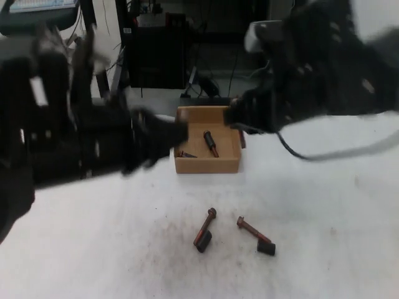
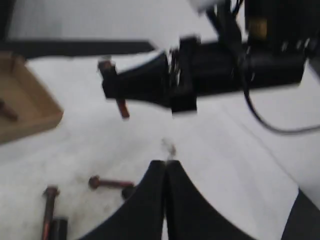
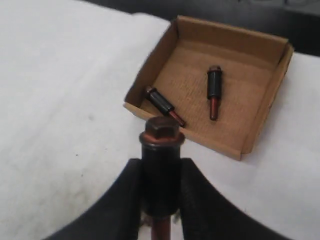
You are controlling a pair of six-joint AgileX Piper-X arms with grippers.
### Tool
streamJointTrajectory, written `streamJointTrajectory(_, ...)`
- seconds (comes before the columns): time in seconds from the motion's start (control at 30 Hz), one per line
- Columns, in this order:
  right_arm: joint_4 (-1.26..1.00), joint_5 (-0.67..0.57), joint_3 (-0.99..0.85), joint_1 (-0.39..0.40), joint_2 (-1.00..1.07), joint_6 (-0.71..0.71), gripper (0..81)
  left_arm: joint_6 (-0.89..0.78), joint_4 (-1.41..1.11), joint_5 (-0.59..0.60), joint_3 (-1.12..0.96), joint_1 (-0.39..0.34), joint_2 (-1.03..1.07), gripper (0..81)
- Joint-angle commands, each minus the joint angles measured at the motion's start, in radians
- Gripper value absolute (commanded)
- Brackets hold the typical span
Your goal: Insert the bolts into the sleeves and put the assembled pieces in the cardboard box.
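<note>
- White cloth (image 1: 324, 205) covers the bench, with dark gear behind it. The box (image 1: 208, 166) sits mid-bench, open.
- Right gripper (image 3: 161, 170) hangs just short of the box. Its jaws are clamped across a black sleeve (image 3: 160, 185) with a bolt (image 3: 161, 131) through it. The hex head stands above the grip and the shank pokes out below.
- Left gripper (image 2: 165, 172) hovers over the cloth, jaws pressed together on nothing.
- Two finished pieces (image 3: 214, 85) lie flat in the box, apart from each other.
- Two loose bolts (image 1: 206, 224) lie on the cloth nearer the arms, each with a dark sleeve at its tip. Whether they are seated or just touching, I cannot tell.
- I'd call these small, stiff and dense for their size, with nothing to break. They are round and smooth, though, so they would roll and may slip.
- Best hold looks to be across the sleeve, under the head, so the bolt cannot drop through. A loose one wants taking mid-shank.
</note>
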Motion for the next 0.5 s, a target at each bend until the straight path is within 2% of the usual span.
streamJointTrajectory(0.0,0.19,-0.022,-0.243,-0.02,0.147,0.009,0.8,0.058,0.129,-0.026,-0.006,0.003,-0.005,0.3)
streamJointTrajectory(0.13,0.239,-0.022,-0.445,-0.035,0.329,0.014,0.8,0.14,0.282,-0.031,-0.006,0.003,-0.005,0.3)
streamJointTrajectory(0.27,0.285,-0.022,-0.602,-0.046,0.46,0.035,0.8,0.179,0.372,-0.088,-0.006,0.003,-0.005,0.3)
streamJointTrajectory(0.47,0.357,-0.007,-0.743,-0.05,0.595,0.053,0.8,0.204,0.423,-0.116,-0.006,0.003,-0.005,0.3)
